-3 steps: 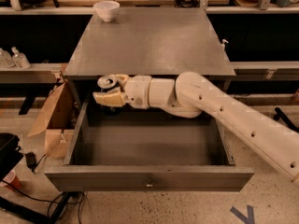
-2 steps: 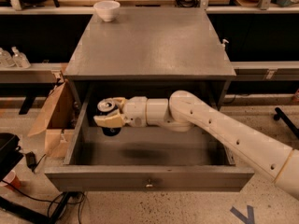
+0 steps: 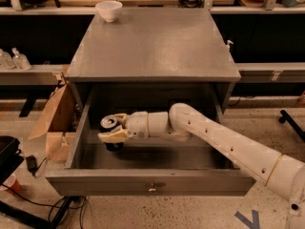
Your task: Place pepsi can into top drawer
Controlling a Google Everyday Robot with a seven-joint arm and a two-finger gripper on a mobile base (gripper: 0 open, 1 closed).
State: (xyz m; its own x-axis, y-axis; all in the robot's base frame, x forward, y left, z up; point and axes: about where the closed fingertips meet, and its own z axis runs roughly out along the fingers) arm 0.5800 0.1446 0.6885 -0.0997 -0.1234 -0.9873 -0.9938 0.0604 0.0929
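The top drawer (image 3: 148, 180) of the grey cabinet is pulled wide open, with a small metal knob (image 3: 152, 189) centred on its front panel. My gripper (image 3: 112, 129) reaches in from the right and sits inside the drawer's left part. It is opening around the pepsi can (image 3: 109, 124), a dark can with a silver top, upright low in the drawer. The can's lower part is partly hidden by a cream fingertip (image 3: 110, 137).
A white bowl (image 3: 108, 10) stands at the back left of the cabinet top (image 3: 152, 42). An open cardboard box (image 3: 55, 123) sits on the floor left of the drawer. Clear bottles (image 3: 14, 59) stand on a low shelf at left. Cables lie on the floor at bottom left.
My gripper has moved down into the drawer with the can, from the drawer's back edge to near its floor at the left.
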